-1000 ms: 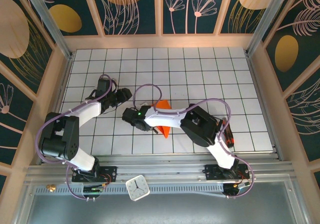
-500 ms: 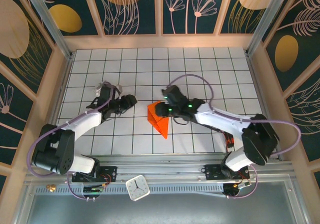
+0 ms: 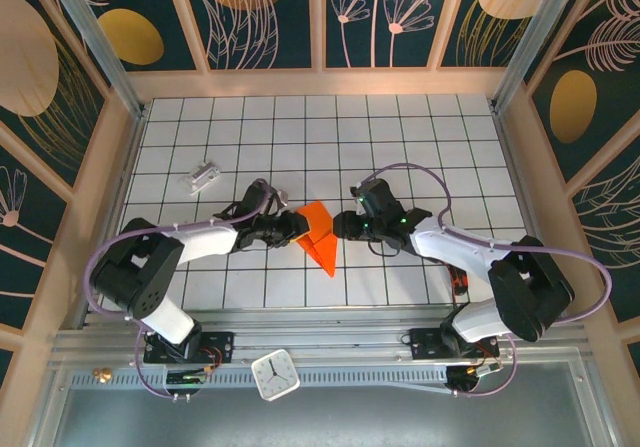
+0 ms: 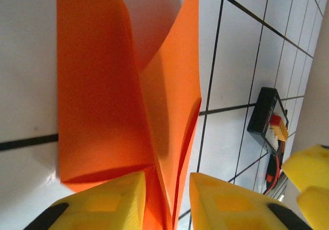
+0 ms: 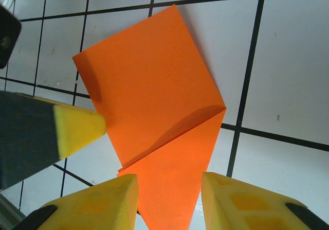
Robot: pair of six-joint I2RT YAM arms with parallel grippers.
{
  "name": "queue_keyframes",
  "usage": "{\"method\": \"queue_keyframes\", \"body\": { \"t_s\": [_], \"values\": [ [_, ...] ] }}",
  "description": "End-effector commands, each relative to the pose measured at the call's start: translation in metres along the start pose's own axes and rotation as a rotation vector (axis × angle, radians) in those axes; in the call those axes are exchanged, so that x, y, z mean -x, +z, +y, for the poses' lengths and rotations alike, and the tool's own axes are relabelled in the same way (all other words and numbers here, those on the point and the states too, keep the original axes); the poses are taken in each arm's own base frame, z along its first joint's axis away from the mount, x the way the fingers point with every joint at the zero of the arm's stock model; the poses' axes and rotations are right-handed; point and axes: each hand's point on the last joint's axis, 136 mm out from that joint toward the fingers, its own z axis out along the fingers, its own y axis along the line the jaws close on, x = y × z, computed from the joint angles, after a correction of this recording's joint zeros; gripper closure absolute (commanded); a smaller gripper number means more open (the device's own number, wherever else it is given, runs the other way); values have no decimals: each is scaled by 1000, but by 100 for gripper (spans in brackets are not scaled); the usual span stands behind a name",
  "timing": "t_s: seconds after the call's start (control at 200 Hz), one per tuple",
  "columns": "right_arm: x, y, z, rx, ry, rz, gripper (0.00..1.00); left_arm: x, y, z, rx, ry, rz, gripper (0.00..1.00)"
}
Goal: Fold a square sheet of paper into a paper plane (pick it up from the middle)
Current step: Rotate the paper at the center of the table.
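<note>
Paper plane point(image 3: 318, 233), half-folded, between left gripper point(image 3: 296, 229) and right gripper point(image 3: 341, 225), both with fingers parted, clamping nothing; liable to skid or spring open under uneven pressing.

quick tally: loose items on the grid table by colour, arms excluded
Orange folded paper: 1
Silvery-white block: 1
Black tray: 1
Total: 3
</note>
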Motion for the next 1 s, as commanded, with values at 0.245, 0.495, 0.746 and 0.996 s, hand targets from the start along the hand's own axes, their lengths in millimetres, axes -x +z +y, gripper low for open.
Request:
{"method": "queue_keyframes", "body": {
  "t_s": [0.245,0.495,0.746,0.996],
  "values": [
    [-2,-21,-35,-71,46,-34,62,-4,39,-18,-70,186,209,96],
    [2,-31,-52,-65,90,-52,61,-11,51,-19,-75,288,317,94],
    [-5,-22,-34,42,124,-35,62,23,47,-7,126,412,226,67],
    [-2,-23,-47,-6,118,-47,62,18,8,-21,179,333,59,56]
  ]
}}
